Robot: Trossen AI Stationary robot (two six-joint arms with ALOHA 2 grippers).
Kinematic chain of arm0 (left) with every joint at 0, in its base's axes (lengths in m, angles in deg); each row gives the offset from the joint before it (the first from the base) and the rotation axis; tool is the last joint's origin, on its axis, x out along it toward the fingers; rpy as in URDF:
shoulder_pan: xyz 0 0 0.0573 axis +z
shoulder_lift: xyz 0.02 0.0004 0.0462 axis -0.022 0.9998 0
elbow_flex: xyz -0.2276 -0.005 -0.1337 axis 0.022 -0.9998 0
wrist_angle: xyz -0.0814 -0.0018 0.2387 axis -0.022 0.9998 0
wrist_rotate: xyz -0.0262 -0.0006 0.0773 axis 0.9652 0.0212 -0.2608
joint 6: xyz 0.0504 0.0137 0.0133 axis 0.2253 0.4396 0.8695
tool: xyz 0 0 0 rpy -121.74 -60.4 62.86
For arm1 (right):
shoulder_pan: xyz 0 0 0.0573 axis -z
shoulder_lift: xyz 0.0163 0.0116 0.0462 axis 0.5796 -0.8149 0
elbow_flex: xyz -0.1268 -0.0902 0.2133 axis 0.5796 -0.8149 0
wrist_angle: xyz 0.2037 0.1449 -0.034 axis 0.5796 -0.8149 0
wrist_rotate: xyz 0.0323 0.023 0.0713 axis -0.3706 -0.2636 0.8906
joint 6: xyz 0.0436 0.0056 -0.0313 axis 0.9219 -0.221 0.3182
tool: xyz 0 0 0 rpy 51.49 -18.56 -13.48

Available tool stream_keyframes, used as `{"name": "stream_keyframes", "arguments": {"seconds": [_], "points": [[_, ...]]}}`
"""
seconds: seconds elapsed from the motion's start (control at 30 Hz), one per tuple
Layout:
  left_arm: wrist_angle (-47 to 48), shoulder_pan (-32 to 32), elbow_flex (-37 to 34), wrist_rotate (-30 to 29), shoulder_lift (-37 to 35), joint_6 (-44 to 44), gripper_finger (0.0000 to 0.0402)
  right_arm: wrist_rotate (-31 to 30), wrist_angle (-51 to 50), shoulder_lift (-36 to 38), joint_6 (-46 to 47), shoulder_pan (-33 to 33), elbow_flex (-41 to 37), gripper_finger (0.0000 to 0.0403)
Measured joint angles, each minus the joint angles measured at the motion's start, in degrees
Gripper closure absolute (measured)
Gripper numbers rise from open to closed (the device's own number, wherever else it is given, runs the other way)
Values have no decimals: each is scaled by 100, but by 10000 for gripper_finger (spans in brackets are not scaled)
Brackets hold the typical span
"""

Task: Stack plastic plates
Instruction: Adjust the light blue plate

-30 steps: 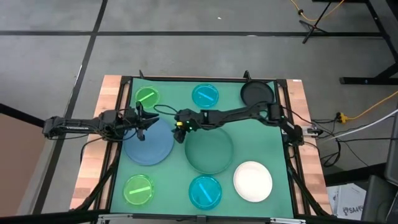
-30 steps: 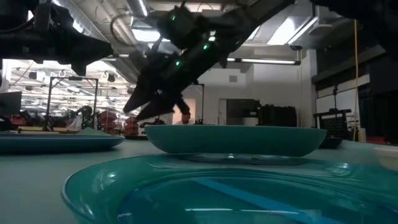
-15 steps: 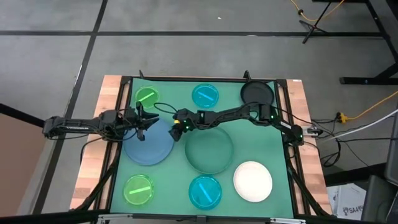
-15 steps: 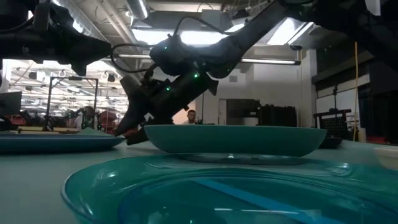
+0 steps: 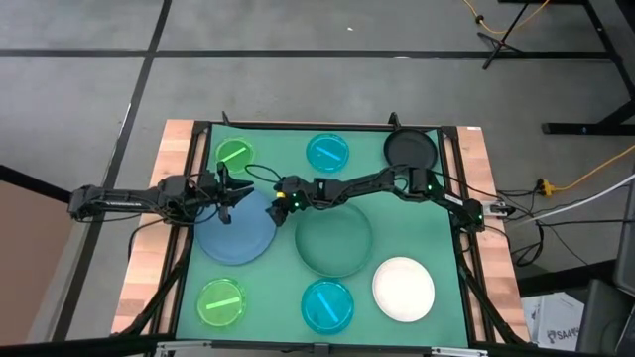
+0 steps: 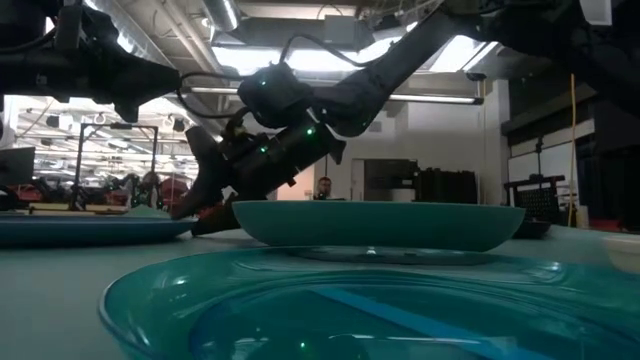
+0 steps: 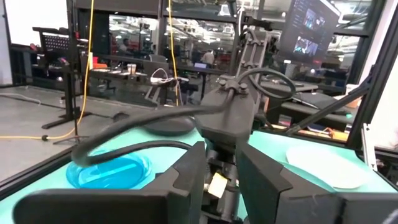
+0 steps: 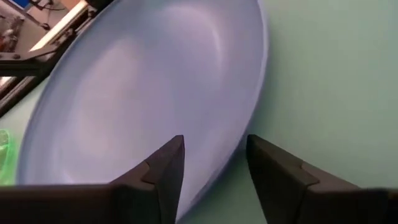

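Observation:
The large slate-blue plate (image 5: 238,228) lies on the green mat, left of centre, with the dark green plate (image 5: 334,238) beside it. My right gripper (image 5: 281,210) reaches across from the right, low at the blue plate's right rim. It is open, one finger over the plate's inside and one over the mat (image 8: 214,142). My left gripper (image 5: 230,194) is open above the blue plate's far-left rim and faces the right arm (image 7: 230,112). The white plate (image 5: 403,289), the black plate (image 5: 411,149), two lime-green plates (image 5: 235,154) (image 5: 222,302) and two cyan plates (image 5: 327,152) (image 5: 327,304) lie apart. My right gripper's fingers (image 8: 165,171) stand on either side of the slate-blue plate's right rim (image 8: 249,118), slanting down from the table's right side. I cannot tell whether they touch it. The plate lies flat on the mat.
A dark frame and wooden borders (image 5: 181,159) surround the mat. The dark green plate (image 6: 380,222) sits just right of the right gripper (image 6: 200,215), and a cyan plate (image 6: 350,310) lies near the table's near edge. Bare mat shows between the plates.
My right gripper has come down and slightly toward the table's left, tipping lower until its fingertips reach the slate-blue plate's right rim at mat level. The plates have not moved.

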Motion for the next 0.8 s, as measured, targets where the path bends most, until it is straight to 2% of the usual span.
{"name": "stream_keyframes", "arguments": {"seconds": [0.1,0.4,0.8], "points": [[2,0,0,-2,0,-5,317,-29,-3,0,-84,4,0,263],[0,0,0,-55,0,-110,317,-113,-57,-42,-286,-11,0,390],[-13,2,0,-166,0,-280,317,-214,3,11,-565,15,-9,399]]}}
